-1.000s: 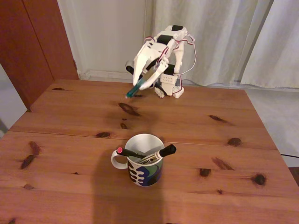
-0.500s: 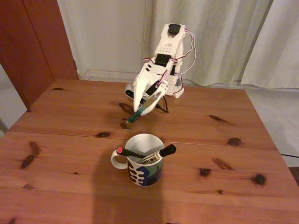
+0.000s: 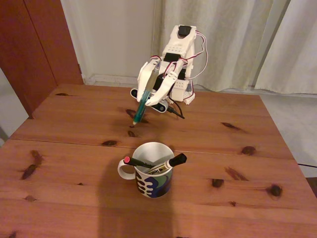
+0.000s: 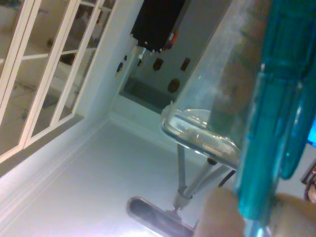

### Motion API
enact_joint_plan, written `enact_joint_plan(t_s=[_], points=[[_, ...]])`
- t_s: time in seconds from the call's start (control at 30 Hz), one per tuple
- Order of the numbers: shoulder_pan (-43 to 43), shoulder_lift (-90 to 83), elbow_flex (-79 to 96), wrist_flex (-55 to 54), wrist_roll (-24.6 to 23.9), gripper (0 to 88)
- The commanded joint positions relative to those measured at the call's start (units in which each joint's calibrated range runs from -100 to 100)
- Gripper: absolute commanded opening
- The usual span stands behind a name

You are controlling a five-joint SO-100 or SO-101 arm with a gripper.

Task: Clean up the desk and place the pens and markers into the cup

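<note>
My white gripper (image 3: 148, 87) hangs above the far half of the desk (image 3: 74, 148), shut on the teal-green pen (image 3: 142, 102), which points steeply down with its tip above the wood. The wrist view shows that teal pen (image 4: 269, 123) close up against a pale finger (image 4: 222, 74). The cup (image 3: 154, 171) stands nearer the front, in front of and below the gripper. A black pen with a red-pink end (image 3: 136, 162) and the white marker with a black cap (image 3: 168, 163) lean inside it.
The arm's white base (image 3: 181, 91) stands at the desk's far edge with cables looping beside it. Curtains and a wall are behind; a brown door panel (image 3: 34, 44) is at far left. The wrist view looks up at a ceiling and windows.
The gripper rose and swung the teal pen from a slanted to a nearly upright pose, its tip lower and nearer the cup. Cup contents unchanged.
</note>
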Motion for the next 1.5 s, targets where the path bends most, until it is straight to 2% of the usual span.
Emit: enact_joint_plan(t_s=[0.0,0.27,0.4,1.47], points=[[0.31,-0.40,-5.27,2.52,-1.24,0.8],[-0.41,-0.56,-17.08,31.17,-0.98,0.8],[-0.49,-0.32,-20.24,38.22,-0.77,0.8],[-2.58,19.21,-35.21,37.97,-2.24,0.8]])
